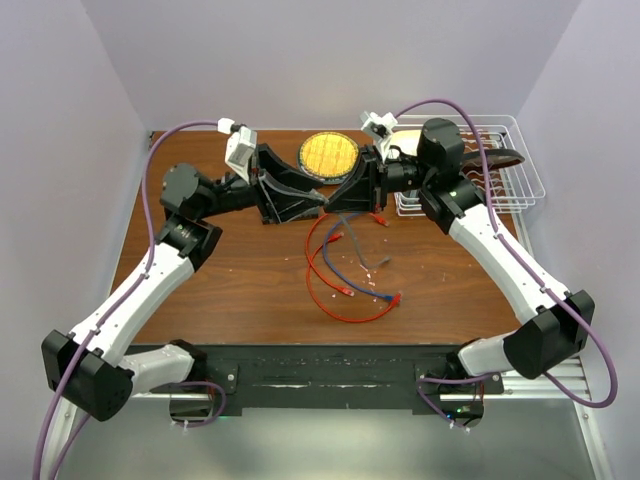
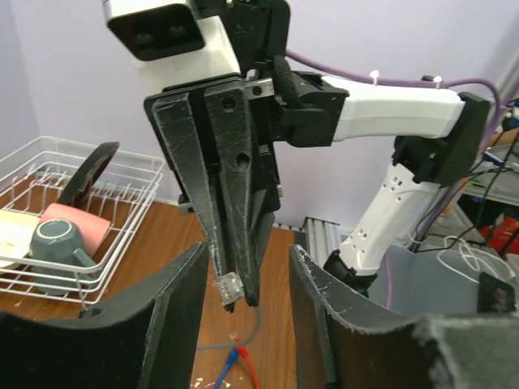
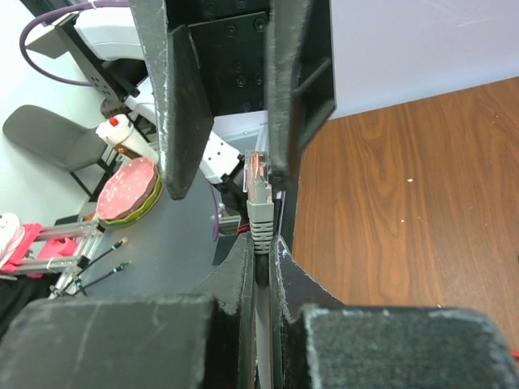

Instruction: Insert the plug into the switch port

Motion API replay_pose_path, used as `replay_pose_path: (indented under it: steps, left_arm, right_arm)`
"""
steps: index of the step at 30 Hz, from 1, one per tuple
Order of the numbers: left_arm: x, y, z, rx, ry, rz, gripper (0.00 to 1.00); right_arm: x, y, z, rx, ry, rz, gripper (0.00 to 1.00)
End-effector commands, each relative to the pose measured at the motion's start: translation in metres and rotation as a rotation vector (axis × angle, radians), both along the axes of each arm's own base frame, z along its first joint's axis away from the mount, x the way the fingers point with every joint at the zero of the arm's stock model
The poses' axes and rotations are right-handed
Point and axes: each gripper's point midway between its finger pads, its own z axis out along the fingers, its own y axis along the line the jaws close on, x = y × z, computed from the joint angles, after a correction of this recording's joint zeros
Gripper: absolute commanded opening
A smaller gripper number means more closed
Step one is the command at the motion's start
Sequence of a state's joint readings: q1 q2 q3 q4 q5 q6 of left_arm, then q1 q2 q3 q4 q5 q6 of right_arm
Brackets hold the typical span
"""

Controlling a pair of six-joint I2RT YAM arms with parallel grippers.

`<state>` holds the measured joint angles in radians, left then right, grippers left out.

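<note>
The plug (image 3: 258, 175) is a clear connector on a grey cable (image 2: 258, 326) with a grey boot (image 3: 261, 223). My right gripper (image 3: 261, 247) is shut on that boot, so the plug sticks out past its fingertips. In the left wrist view the right gripper (image 2: 235, 293) points down between the fingers of my left gripper (image 2: 247, 251), plug (image 2: 229, 289) at its tip. The left jaws stand apart on either side without touching it. From above, the left gripper (image 1: 318, 203) and the right gripper (image 1: 338, 200) meet tip to tip above mid-table. The switch is partly in view below the left gripper.
A round yellow dish (image 1: 329, 155) lies just behind the grippers. Loose red (image 1: 340, 305) and blue (image 1: 335, 268) cables curl on the wooden table in front of them. At the back right, a white wire rack (image 1: 505, 170) holds a pink cup (image 2: 81, 227) and a teal mug (image 2: 55, 241).
</note>
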<state>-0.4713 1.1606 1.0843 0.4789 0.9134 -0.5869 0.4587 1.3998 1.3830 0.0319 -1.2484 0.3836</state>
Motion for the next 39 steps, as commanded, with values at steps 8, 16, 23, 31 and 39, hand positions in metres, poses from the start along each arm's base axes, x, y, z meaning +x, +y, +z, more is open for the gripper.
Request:
replay_pose_path:
  steps: [8,16,23,31,39]
  left_arm:
    - [-0.009,-0.004,0.011,-0.03,-0.021,-0.06,0.32]
    - [0.004,-0.014,0.004,0.003,0.014,-0.022,0.34]
    - [0.02,-0.013,0.014,-0.043,0.086,0.066,0.0]
    - [0.07,0.025,0.027,-0.122,0.307,0.488,0.0]
    - [0.091,0.035,0.005,-0.053,0.501,0.623,0.0]
  right_arm:
    - [-0.005,-0.003,0.01,0.018,-0.026,-0.021,0.0]
    - [-0.002,-0.003,0.016,0.025,-0.037,-0.05,0.0]
    - [0.007,-0.004,0.014,0.007,-0.037,-0.119,0.17]
    - [0.052,-0.041,0.034,-0.101,-0.172,-0.652,0.96]
    - [0.066,-0.039,0.029,-0.171,-0.263,-0.843,0.96]
